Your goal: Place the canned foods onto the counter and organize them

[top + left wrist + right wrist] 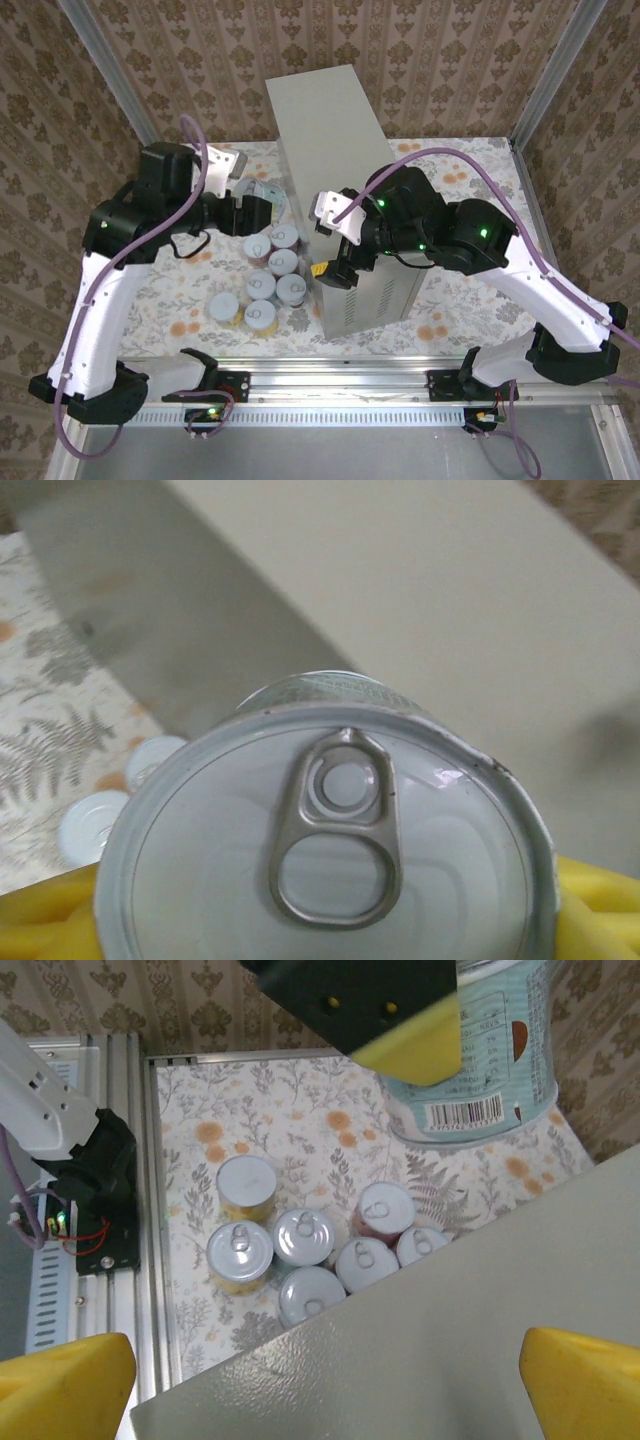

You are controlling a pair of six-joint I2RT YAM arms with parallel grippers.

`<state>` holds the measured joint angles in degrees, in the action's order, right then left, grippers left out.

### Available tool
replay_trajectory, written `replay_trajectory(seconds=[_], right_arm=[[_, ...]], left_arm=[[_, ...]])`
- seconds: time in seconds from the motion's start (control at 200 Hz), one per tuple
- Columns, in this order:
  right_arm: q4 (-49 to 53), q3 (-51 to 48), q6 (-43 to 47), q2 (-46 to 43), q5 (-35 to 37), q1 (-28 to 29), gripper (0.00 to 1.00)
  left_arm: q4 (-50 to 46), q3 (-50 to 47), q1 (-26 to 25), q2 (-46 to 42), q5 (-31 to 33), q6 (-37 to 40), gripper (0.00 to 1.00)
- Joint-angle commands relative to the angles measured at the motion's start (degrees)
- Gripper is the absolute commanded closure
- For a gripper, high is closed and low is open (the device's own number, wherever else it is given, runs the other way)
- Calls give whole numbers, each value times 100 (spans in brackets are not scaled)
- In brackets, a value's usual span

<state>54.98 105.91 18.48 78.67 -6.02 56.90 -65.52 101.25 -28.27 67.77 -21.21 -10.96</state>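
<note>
Left gripper [262, 203]: yellow pads [40, 920] clamped on one can [480, 1050], raised above the floral cloth [250, 1110], close to the counter's [330, 130] left wall. The can's label is pale blue with a barcode; the small print is too fine to read and no brand is legible. Pull-tab lid [330, 830] faces the left wrist camera.

Right gripper [325, 1385]: fingers wide apart, nothing between them, over the counter top.

Seven other cans [303, 1237] stand clustered on the cloth beside the counter, with yellow and pink labels showing.

Glossy smooth metal lid on can [330, 850] (label [478, 1055] printed paper), matt grey metal worktop [420, 1360], soft printed cloth [200, 1140]
</note>
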Motion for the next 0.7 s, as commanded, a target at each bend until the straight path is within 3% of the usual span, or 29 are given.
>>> replay_trajectory(seconds=[0.0,0.24,0.695], right_arm=[[-965,-329,342,-219,154,40,0],[-1899,-818,660,-379,467,32,0],[-1958,-520,504,-6,362,31,0]], left_arm=[[-33,360,-114,26,-1047,330,66],[-31,612,-474,0,-1827,550,64],[144,606,-920,24,-1762,498,64]])
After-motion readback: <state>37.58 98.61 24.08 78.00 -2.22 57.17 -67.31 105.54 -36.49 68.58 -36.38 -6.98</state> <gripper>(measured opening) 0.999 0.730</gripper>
